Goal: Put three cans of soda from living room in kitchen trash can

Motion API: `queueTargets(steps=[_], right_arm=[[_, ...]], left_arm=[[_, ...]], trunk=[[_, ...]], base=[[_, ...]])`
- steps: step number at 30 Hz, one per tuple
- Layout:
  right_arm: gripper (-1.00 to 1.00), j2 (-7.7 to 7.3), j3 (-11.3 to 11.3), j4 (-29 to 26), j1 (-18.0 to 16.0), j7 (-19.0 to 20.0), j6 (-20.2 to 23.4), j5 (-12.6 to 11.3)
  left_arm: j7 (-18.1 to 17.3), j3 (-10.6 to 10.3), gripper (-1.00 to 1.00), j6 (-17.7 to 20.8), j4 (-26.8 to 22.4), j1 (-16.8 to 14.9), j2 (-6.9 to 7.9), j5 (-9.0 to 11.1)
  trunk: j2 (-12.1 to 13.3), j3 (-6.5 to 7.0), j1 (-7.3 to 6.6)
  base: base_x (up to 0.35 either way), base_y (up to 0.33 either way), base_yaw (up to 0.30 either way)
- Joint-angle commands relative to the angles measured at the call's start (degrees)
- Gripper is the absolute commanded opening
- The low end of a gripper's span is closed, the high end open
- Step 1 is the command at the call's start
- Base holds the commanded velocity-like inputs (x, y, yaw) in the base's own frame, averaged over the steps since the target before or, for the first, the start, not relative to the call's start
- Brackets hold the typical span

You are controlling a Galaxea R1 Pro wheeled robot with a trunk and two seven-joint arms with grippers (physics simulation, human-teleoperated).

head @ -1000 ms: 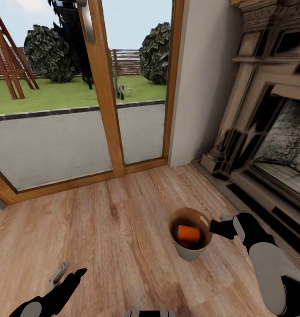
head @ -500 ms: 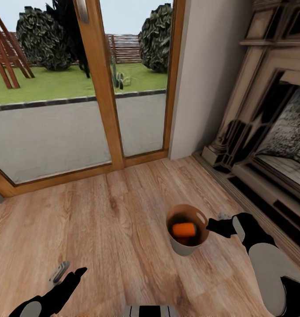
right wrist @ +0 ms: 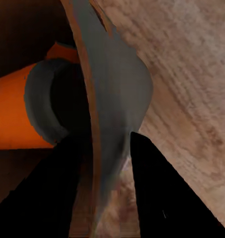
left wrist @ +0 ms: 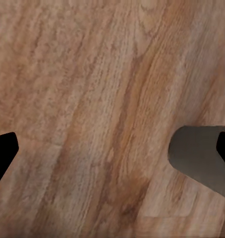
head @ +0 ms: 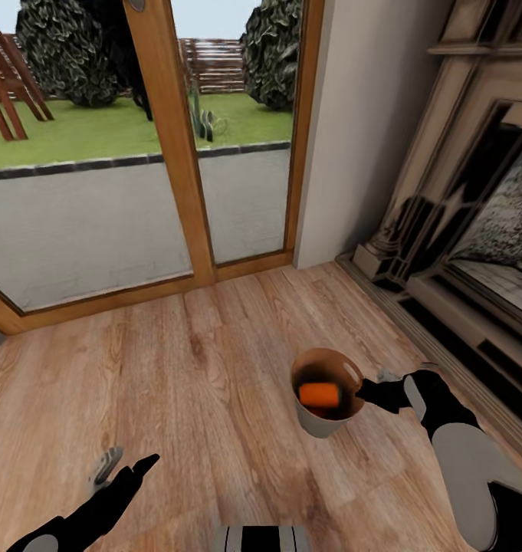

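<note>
The pale grey trash can [head: 316, 424] hangs over the plank floor at the lower right of the head view. My right gripper [head: 369, 393] is shut on its rim. One orange can of soda [head: 319, 394] lies on its side inside the brown interior. In the right wrist view the pail wall [right wrist: 115, 89] runs between the two black fingers, and the can's grey top [right wrist: 43, 104] faces the camera with a second orange shape [right wrist: 63, 49] behind it. My left gripper [head: 126, 469] hangs open low at the left, holding nothing, with bare floor between its fingers [left wrist: 199, 153].
Wood-framed glass doors [head: 169, 153] stand ahead, with a garden behind them. A white wall corner [head: 360, 115] and the fireplace surround [head: 444, 253] rise at the right, its hearth step close beside my right arm. Light wood floor [head: 199, 368] stretches to the left and ahead.
The whole view has shifted as the camera moved, so the doors and fireplace sit slightly differently. The pail stays in my right gripper, and the can inside has shifted a little.
</note>
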Motion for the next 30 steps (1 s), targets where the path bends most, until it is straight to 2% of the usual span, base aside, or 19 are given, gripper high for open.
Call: queueTargets(steps=[1,11,15,17,19,20,21,22,24,25,27,30], right_arm=[[1.0,0.09,0.1,0.2,0.0,0.0,-0.2,-0.1],[1.0,0.09,0.1,-0.7,0.1,0.2,-0.4,-0.1],[1.0,0.01,0.1,-4.2,0.8,0.2,-0.3,-0.1],[1.0,0.01,0.1,-9.1,2.6,0.2,-0.1,-0.2],[1.0,0.01,0.1,-16.9,5.7,0.2,0.1,-0.2],[1.0,0.04,0.1,-19.1,6.5,0.2,0.2,-0.2],[1.0,0.13,0.1,-25.8,9.3,0.2,0.3,-0.2],[1.0,0.17,0.2,-27.9,10.2,0.2,0.4,-0.2],[1.0,0.18,0.2,-37.0,14.1,0.2,0.6,-0.3],[1.0,0.09,0.2,-39.9,15.4,0.2,0.6,-0.2],[1.0,-0.13,0.2,-43.2,17.1,0.1,0.6,-0.1],[1.0,-0.58,0.0,-47.4,22.0,0.2,0.0,0.0]], left_arm=[[-0.6,0.0,1.0,0.2,0.0,0.1,0.0,-0.1],[-1.0,-0.2,1.0,0.3,0.1,0.1,0.0,-0.2],[-0.9,-0.3,1.0,0.0,0.3,0.2,-0.02,-0.3],[-0.7,-0.6,1.0,-0.4,0.6,0.4,-0.09,-0.8],[-0.7,-1.1,1.0,-0.5,0.7,0.5,-0.49,-3.2],[-0.8,-1.2,1.0,-0.5,0.7,0.5,-0.59,-3.9],[-0.8,-1.7,1.0,-0.6,0.7,0.5,-0.77,-5.2],[-0.7,-1.9,1.0,-0.6,0.7,0.5,-0.81,-5.5],[-0.3,-3.3,1.0,-1.0,0.6,0.5,-0.92,-6.4],[-0.2,-3.8,1.0,-1.5,0.7,0.5,-0.94,-6.6],[-0.2,-4.3,1.0,-2.5,0.6,0.5,-0.95,-6.7],[-0.1,-4.7,1.0,-3.4,0.6,0.5,-0.96,-6.8]], trunk=[[0.0,0.01,-0.01],[0.0,0.01,-0.01],[0.0,0.01,-0.01],[0.0,0.01,-0.01],[0.0,0.01,-0.01],[0.0,0.01,-0.01],[0.0,0.23,-0.03],[0.0,0.45,-0.06],[0.1,0.89,-0.11],[0.1,1.11,-0.14],[0.1,1.56,-0.19],[0.1,2.22,-0.26]], base=[[0.0,0.0,0.0],[0.0,0.0,0.0],[0.0,0.0,0.0],[0.0,0.0,0.0],[0.0,0.0,0.0],[0.0,0.0,0.0],[0.0,0.0,0.0],[0.0,0.0,0.0],[0.0,0.0,0.0],[0.0,0.0,0.0],[0.0,0.0,0.0],[0.0,0.0,0.0]])
